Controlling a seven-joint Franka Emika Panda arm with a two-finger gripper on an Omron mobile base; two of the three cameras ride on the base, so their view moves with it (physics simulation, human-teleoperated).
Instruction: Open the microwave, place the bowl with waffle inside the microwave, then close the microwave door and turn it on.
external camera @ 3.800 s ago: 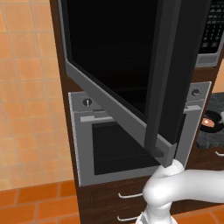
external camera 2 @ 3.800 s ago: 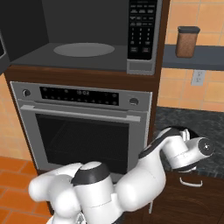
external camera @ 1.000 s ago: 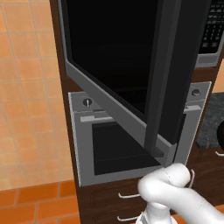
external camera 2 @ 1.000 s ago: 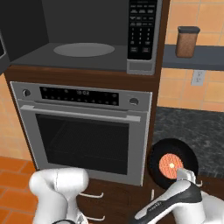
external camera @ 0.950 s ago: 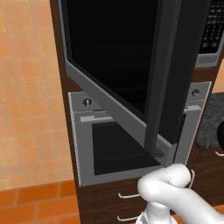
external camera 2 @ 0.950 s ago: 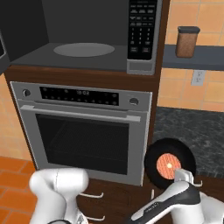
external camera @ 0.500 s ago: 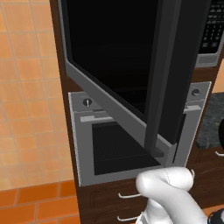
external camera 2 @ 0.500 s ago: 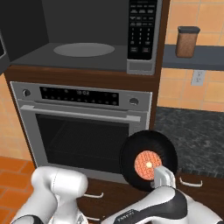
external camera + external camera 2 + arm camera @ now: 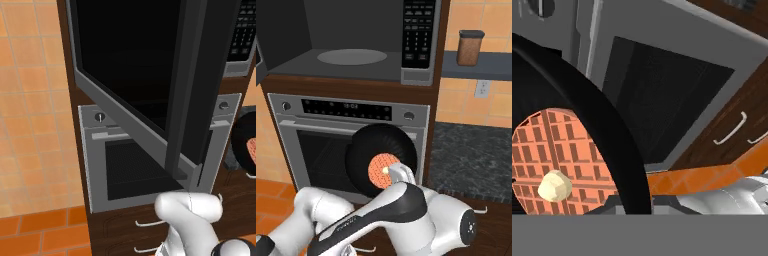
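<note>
Bowl [image 9: 383, 160] w/ waffle [image 9: 381, 171] is in hand, carried in front of the oven [image 9: 316, 140], below the microwave [image 9: 356, 60]. Fingers clamped on the bowl's rim at its lower right in the right base view; the gripper [image 9: 398, 175] sits just in front of that edge. Rim runs between the two fingers in the hand view, so grip is judged from that and the bowl hanging off the hand w/ nothing under it.

Bowl is tipped hard: its open face looks toward the right base cam, nearly on edge. Waffle w/ a pale butter blob [image 9: 554, 186] sits flat against the bottom of the bowl in the hand view, no slip visible.

Microwave door [image 9: 150, 90] stands swung out to the left, cavity open, turntable [image 9: 351, 56] bare.

Key relation: target cavity is up and slightly left of the bowl, past the oven's control strip [image 9: 346, 109]. Judgement: next move needs a lift above the cavity floor lip, then a push inward; bowl should be levelled on the way or the waffle may slide out. Open door on the left looks well apart from the path. Bowl is wide; top clearance of the cavity can't be judged from here.
</note>
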